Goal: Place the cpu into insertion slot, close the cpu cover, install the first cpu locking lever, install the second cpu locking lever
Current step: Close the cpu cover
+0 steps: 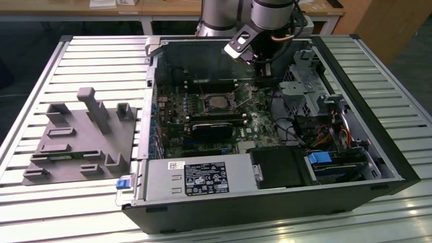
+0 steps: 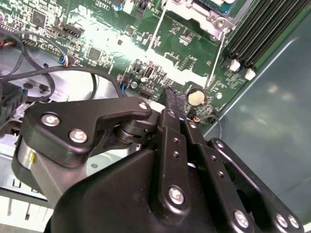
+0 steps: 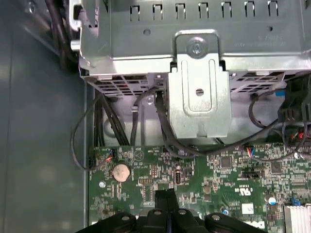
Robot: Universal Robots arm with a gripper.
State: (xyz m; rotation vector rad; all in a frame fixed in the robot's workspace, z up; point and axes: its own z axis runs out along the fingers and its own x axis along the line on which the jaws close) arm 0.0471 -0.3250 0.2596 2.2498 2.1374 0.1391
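Observation:
In the exterior view the insertion slot [image 1: 216, 101] sits mid-motherboard inside the open computer case, its silver rim around a pale square cpu [image 1: 218, 102]. Whether the cpu cover lies flat I cannot tell. A corner of the socket frame [image 2: 212, 14] appears in the second wrist view, with two thin silver locking levers [image 2: 157, 30] [image 2: 218, 54] running out from it over the board. My gripper [image 1: 262, 77] hangs over the board to the exterior view's right of the socket, apart from it. Its black fingertips [image 2: 173, 101] [image 3: 166, 200] are pressed together, shut on nothing.
A metal drive cage [image 3: 199, 82] with black cables stands just beyond the gripper. A coin battery [image 3: 120, 171] lies on the board near the fingers. A black finned block [image 1: 212, 129], a grey power supply [image 1: 196, 177] and a grey fixture plate [image 1: 81, 136] are also there.

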